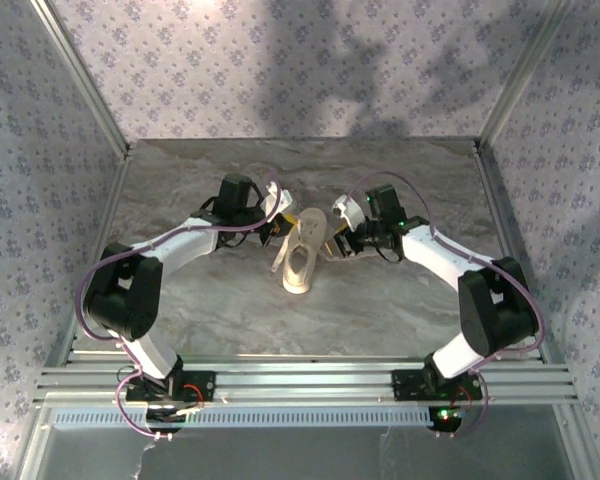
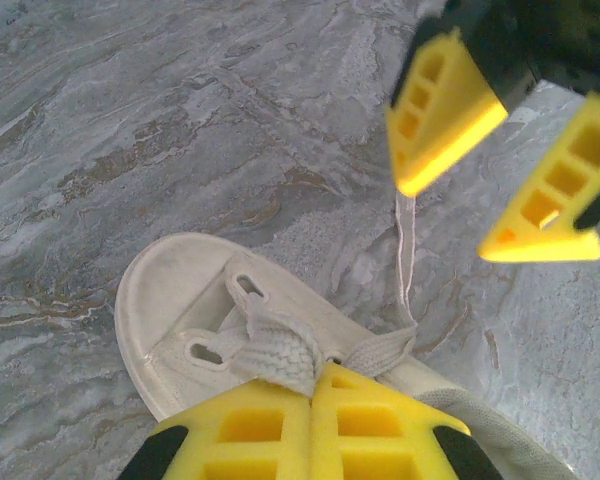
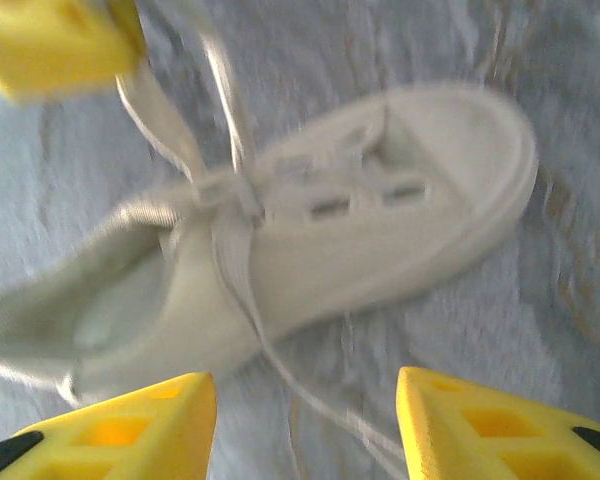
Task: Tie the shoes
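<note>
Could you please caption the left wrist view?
Left gripper shut on a lace of the sneaker; right gripper open nearby.

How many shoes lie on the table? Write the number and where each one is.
1. The cream sneaker lies in the middle of the table, its lace pinched in the left tool. No other shoe seems hidden.

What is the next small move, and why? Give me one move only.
Probably lower the right end effector and close it on the loose lace strand. Its jaws stand open with that strand running between them. The left end effector is shut on the other lace above the sneaker, so one lace looks secured and the other free.
</note>
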`<action>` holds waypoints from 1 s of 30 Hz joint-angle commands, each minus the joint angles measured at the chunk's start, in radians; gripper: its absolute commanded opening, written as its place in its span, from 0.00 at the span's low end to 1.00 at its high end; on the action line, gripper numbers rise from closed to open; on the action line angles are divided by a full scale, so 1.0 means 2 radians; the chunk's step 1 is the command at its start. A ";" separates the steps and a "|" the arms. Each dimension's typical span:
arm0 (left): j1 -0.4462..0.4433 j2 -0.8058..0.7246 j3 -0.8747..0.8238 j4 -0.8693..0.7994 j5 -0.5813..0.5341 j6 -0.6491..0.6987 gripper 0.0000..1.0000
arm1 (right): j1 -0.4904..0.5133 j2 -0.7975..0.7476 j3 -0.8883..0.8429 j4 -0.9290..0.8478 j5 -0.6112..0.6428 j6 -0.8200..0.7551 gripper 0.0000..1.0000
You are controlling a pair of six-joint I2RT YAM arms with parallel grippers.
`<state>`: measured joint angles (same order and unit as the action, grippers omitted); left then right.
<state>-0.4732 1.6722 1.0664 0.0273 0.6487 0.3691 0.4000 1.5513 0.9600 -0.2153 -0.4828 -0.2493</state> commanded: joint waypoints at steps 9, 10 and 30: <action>-0.001 0.001 0.015 0.012 0.029 -0.015 0.00 | 0.048 0.102 0.093 -0.119 0.043 -0.067 0.54; -0.001 0.000 0.016 0.012 0.029 -0.015 0.00 | 0.053 0.110 0.101 -0.122 0.046 -0.067 0.54; 0.009 -0.011 0.012 0.010 0.003 -0.049 0.00 | 0.037 0.039 0.006 -0.064 0.132 0.081 0.00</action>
<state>-0.4683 1.6722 1.0710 0.0296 0.6598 0.3038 0.4873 1.6524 0.9936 -0.3370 -0.2504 -0.1547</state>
